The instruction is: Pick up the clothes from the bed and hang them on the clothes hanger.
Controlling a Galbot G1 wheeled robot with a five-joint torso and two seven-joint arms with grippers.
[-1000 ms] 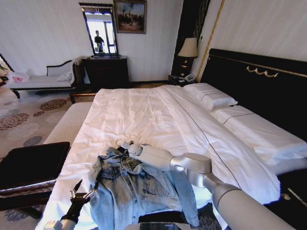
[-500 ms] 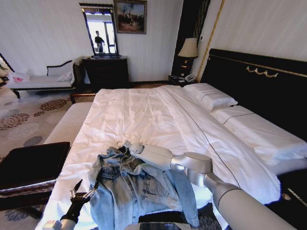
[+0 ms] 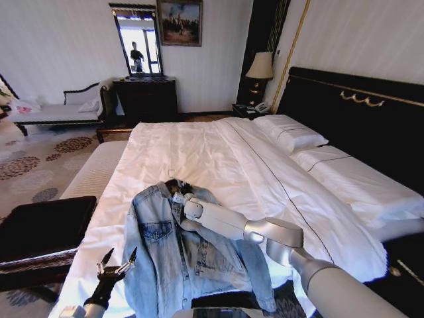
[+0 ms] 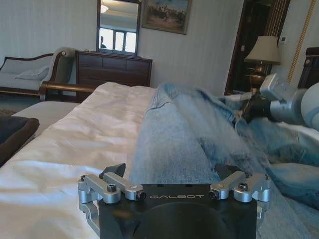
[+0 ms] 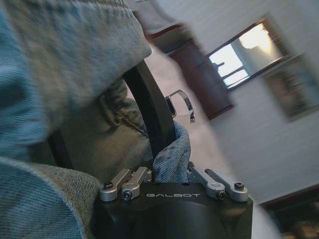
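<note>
The clothes point(image 3: 173, 255), a light-blue denim jacket, hang raised over the near end of the bed point(image 3: 199, 156). My right gripper point(image 3: 177, 192) is shut on the collar and holds it up. In the right wrist view a fold of denim point(image 5: 172, 159) sits between the jaws, with a black bar of the clothes hanger point(image 5: 149, 109) and its metal hook point(image 5: 182, 102) right beside it. My left gripper point(image 3: 117, 264) stands open low at the bed's near left corner, beside the jacket's hem. Its wrist view looks along the jacket point(image 4: 184, 144) to the right gripper point(image 4: 254, 107).
A dark bench point(image 3: 40, 228) stands left of the bed, close to my left arm. Pillows point(image 3: 291, 132) and the black headboard point(image 3: 358, 119) lie to the right. A dresser point(image 3: 146, 98) and a lamp point(image 3: 260, 69) stand at the far wall.
My right gripper has lifted the collar up and farther from me. The jacket went from a crumpled heap to a stretched, raised shape. The left gripper has stayed put.
</note>
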